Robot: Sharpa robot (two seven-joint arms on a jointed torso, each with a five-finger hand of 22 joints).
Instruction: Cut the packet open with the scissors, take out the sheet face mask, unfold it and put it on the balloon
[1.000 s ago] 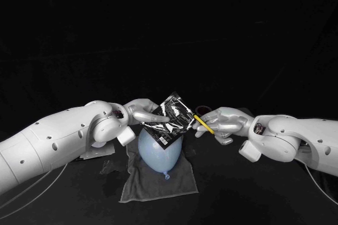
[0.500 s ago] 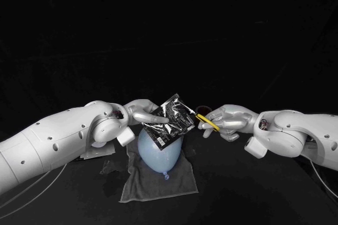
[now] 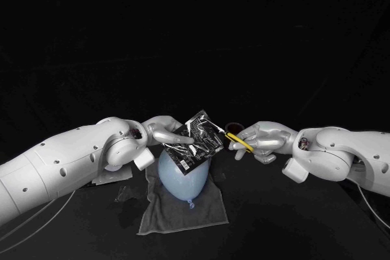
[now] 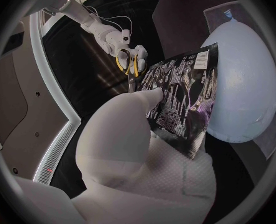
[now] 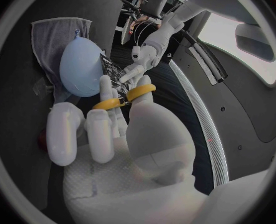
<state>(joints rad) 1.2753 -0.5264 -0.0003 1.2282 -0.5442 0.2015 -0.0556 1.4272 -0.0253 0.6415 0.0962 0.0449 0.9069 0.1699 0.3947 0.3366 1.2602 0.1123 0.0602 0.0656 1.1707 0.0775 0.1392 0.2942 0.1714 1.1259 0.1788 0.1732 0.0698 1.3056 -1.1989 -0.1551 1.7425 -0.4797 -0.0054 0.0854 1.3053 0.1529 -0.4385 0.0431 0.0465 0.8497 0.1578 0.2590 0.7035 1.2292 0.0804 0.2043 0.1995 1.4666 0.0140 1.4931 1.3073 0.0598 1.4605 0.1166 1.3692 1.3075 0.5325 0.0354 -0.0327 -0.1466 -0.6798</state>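
1. Hiding the top of the balloon point(image 3: 183, 178), the packet point(image 3: 198, 137) is held tilted, one corner uppermost; whether it is cut cannot be told.
2. Left robot hand point(image 3: 167, 133) pinches the packet; right robot hand point(image 3: 264, 139) grips the scissors point(image 3: 236, 140) beside its edge, blades barely visible.
3. Balloon lies on a cloth point(image 3: 203, 206) on the desk point(image 3: 284, 226), knot toward the robot.

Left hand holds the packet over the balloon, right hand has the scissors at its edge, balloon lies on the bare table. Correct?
No: the balloon lies on a grey cloth, not the bare table; the head view shows it. The left hand does hold the packet over it, and the right hand has the scissors at the packet's edge.
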